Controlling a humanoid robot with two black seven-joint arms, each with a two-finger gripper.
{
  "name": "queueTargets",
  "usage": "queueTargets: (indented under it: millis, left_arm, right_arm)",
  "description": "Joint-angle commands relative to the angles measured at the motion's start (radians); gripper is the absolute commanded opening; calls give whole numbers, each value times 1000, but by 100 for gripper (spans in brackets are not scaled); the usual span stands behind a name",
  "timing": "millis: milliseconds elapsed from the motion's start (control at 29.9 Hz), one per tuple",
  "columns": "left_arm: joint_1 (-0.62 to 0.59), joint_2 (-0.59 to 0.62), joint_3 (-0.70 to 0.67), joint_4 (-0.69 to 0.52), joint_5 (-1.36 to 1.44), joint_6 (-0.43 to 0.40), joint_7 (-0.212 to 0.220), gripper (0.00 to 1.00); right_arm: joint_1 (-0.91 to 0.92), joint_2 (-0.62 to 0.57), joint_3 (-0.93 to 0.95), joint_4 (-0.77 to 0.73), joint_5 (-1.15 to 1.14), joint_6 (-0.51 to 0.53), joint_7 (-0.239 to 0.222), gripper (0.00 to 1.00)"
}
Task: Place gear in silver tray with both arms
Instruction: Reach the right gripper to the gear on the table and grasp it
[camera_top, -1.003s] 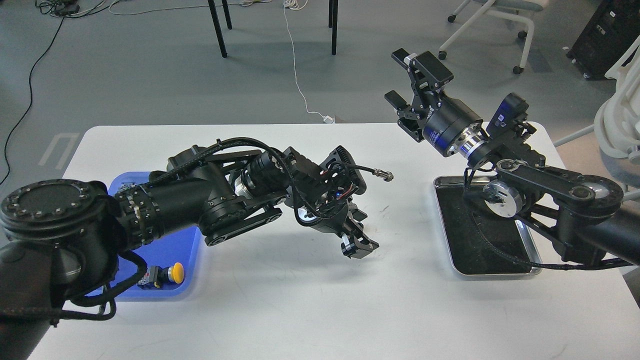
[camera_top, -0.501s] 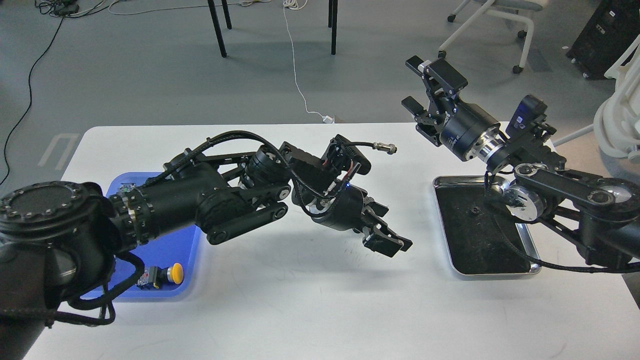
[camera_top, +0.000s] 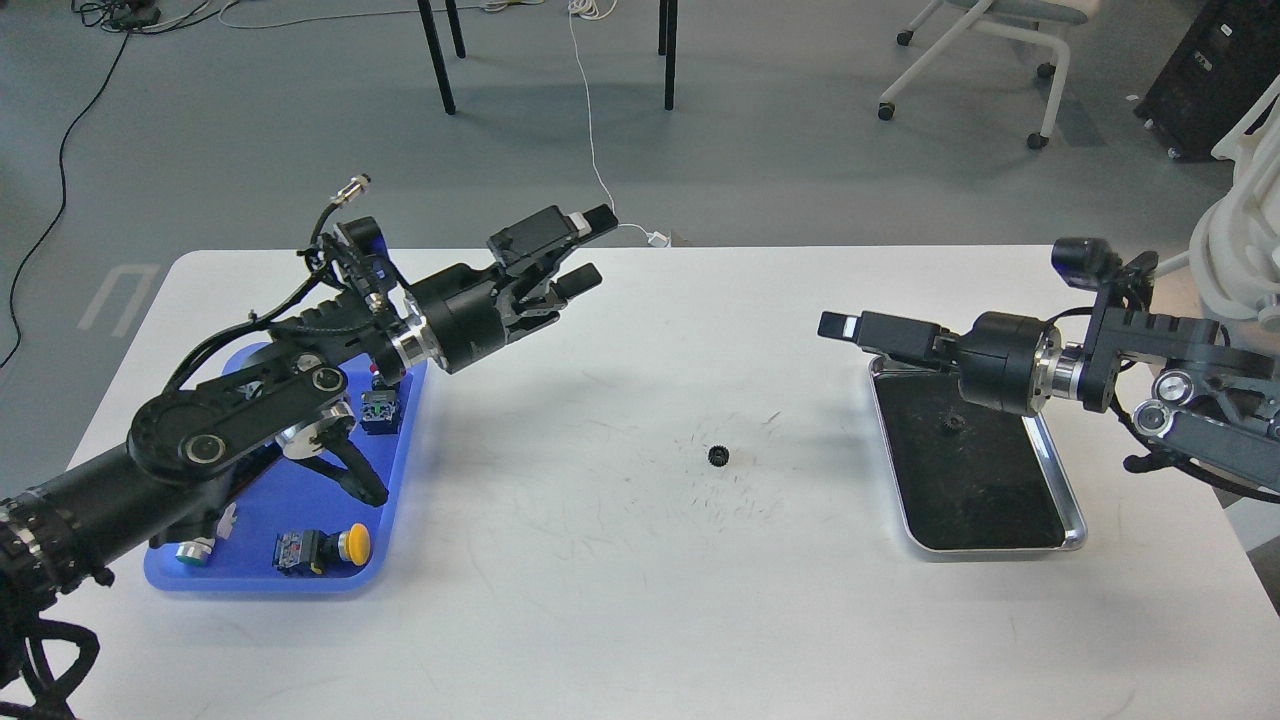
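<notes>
Black and small, one gear (camera_top: 717, 456) lies on the white table (camera_top: 600, 600), at nine o'clock of the silver tray (camera_top: 1072, 500); another (camera_top: 953, 422) sits inside. Left gripper (camera_top: 585, 250) hovers parted and empty; right gripper's (camera_top: 835, 326) fingers cannot be told apart. Descend squarely, pinch gently.

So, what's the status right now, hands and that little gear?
Left gripper open, empty, raised. Right gripper edge-on, state unclear. One small black toothed gear on white table; another in shiny silver metal tray. Path unobstructed.
</notes>
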Motion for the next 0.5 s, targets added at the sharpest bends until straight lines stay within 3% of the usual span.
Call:
queueTargets:
  millis: [0, 100, 201, 267, 468]
  left_arm:
    - [125, 10, -153, -16, -26, -9, 0, 99]
    - [217, 12, -263, -18, -75, -12, 5, 99]
    - [304, 4, -384, -18, -185, -14, 79, 99]
    - [347, -2, -449, -18, -230, -14, 99, 99]
    - [375, -5, -500, -19, -239, -17, 104, 99]
  right_arm:
    - [100, 14, -152, -9, -120, 0, 0, 99]
    - [169, 67, -249, -8, -131, 2, 0, 99]
    - [229, 137, -335, -18, -146, 0, 0, 99]
    - [269, 182, -380, -49, -185, 0, 0, 99]
    - [336, 374, -495, -176, -254, 0, 0, 97]
